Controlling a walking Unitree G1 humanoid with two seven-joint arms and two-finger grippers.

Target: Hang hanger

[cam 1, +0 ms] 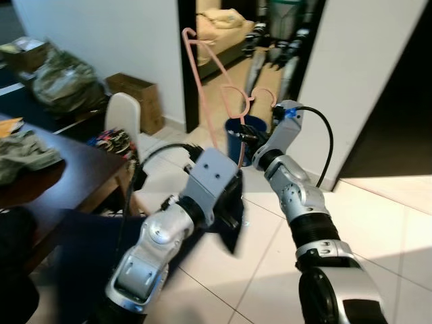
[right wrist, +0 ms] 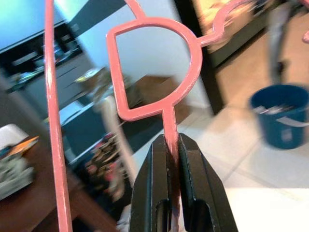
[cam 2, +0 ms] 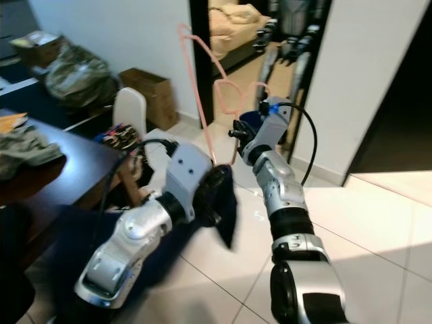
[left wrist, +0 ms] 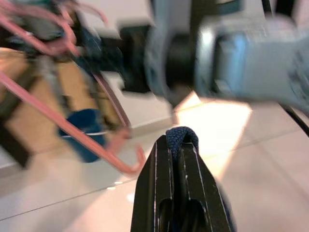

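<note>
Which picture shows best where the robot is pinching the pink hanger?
The right wrist view: the right gripper is shut on a thin bar of the pink hanger, close and sharp. Both eye views show the whole hanger held up between the arms, but the pinch is small there. The left wrist view shows it blurred, behind the left gripper shut on dark blue cloth.

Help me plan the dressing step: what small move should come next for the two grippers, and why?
Probably bring the left gripper up toward the pink hanger. It is shut on dark blue cloth that hangs below the hanger, while the right gripper is shut on the hanger's stem and holds it up in the air, with nothing draped on it yet.
</note>
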